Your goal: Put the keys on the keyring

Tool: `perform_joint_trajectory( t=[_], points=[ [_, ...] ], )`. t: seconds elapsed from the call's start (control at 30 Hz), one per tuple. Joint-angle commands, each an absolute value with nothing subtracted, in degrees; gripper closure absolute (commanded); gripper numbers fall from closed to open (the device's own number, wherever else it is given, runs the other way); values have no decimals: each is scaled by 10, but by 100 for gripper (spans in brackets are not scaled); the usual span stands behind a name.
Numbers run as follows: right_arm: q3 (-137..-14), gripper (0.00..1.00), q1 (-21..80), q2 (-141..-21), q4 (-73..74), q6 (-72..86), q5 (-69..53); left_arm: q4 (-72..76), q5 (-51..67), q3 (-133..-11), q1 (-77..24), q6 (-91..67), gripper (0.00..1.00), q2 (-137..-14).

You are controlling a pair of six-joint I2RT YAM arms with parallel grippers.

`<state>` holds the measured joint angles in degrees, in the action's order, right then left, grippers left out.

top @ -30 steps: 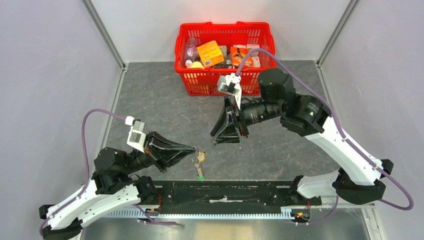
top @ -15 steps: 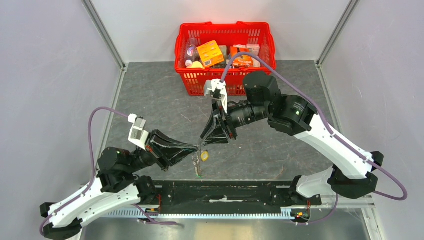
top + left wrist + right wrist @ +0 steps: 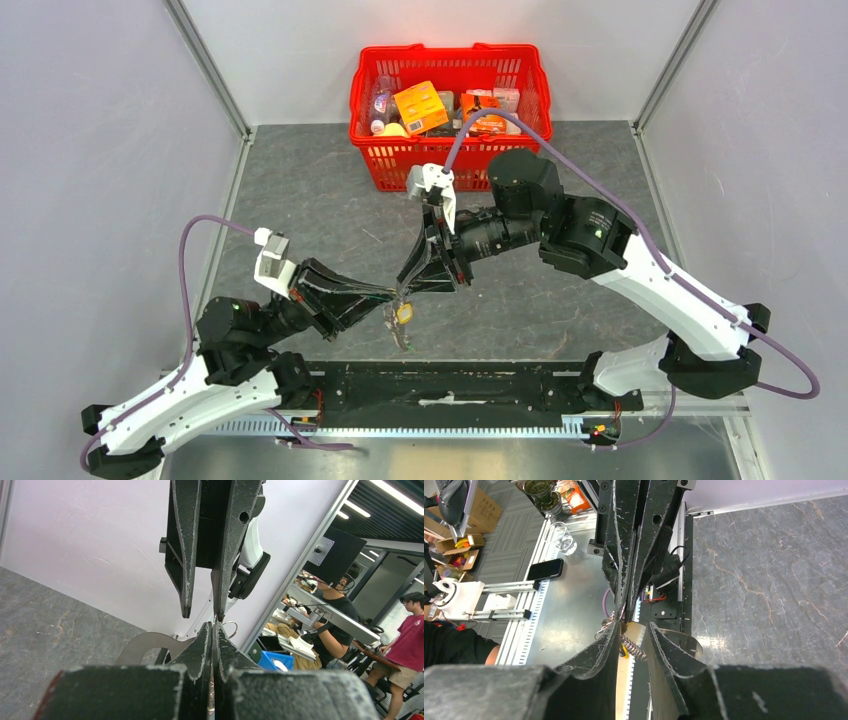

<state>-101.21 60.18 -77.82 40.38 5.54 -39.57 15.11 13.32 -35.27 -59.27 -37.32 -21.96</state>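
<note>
- While it hung a little way off a second ago, the right gripper (image 3: 404, 290) now meets the left gripper (image 3: 390, 297), fingers narrowly apart.
- Left gripper clamps the keyring (image 3: 633, 647), now lifted; yellow key (image 3: 405, 312) dangles beneath.

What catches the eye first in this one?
The two grippers meet tip to tip above the table's near middle: the left gripper is shut on the keyring, a yellow-orange key tag dangling below, the right gripper open beside it. At the far edge stands a full red basket.
</note>
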Motion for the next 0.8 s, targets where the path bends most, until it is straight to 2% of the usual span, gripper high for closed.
perform_joint_trajectory(
  t=[0.0, 0.77],
  points=[
    [-1005, 67, 617, -764, 375, 51, -391, 192, 96, -352, -593, -391, 98, -216],
    [-985, 72, 621, -749, 325, 89, -356, 195, 83, -348, -593, -395, 98, -197]
  ],
)
